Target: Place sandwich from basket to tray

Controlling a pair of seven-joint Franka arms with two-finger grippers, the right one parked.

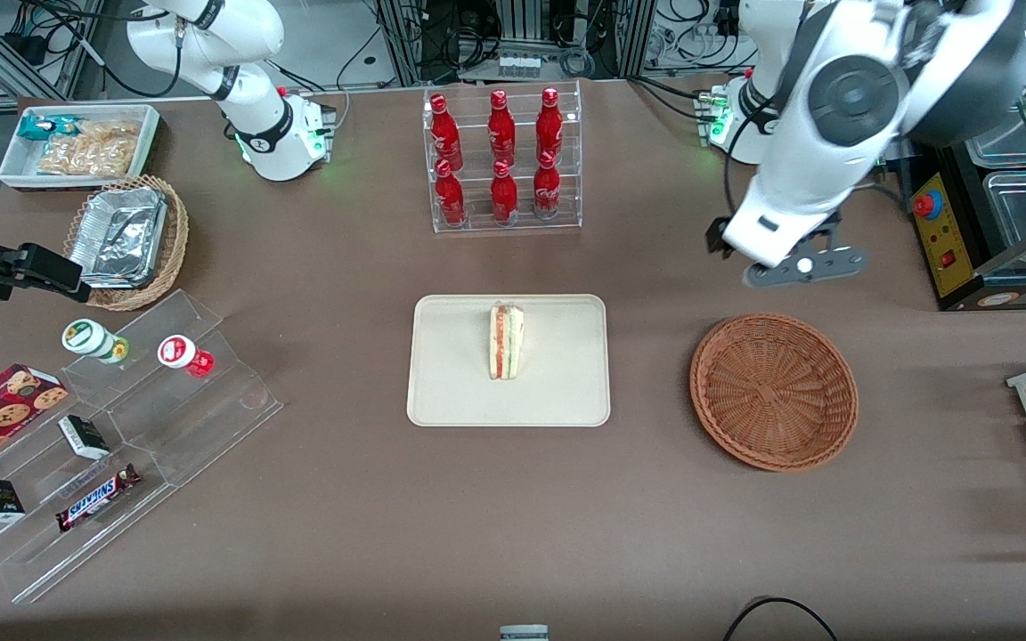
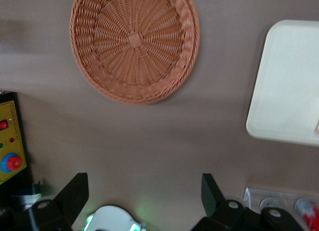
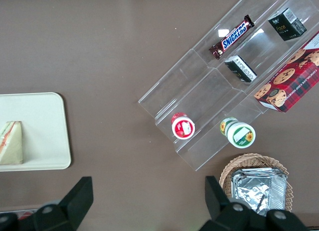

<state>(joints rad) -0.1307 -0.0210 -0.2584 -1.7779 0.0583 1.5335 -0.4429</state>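
Observation:
The triangular sandwich [image 1: 506,341] of pale bread with orange-red and green filling stands on its edge in the middle of the beige tray [image 1: 451,392]; the right wrist view shows the sandwich [image 3: 12,143] on the tray [image 3: 45,136] too. The reddish-brown woven basket [image 1: 774,390] lies empty beside the tray, toward the working arm's end of the table. In the left wrist view the basket [image 2: 134,44] and a corner of the tray [image 2: 286,86] show. My gripper [image 2: 144,191] [image 1: 798,264] hangs open and empty above the bare table, farther from the front camera than the basket.
A clear rack of red bottles [image 1: 502,160] stands farther back than the tray. Toward the parked arm's end lie a tan basket with foil containers [image 1: 126,239], a white bin of snacks [image 1: 77,147] and a clear stepped stand [image 1: 112,445] with snacks. A yellow control box [image 1: 940,236] sits near my arm.

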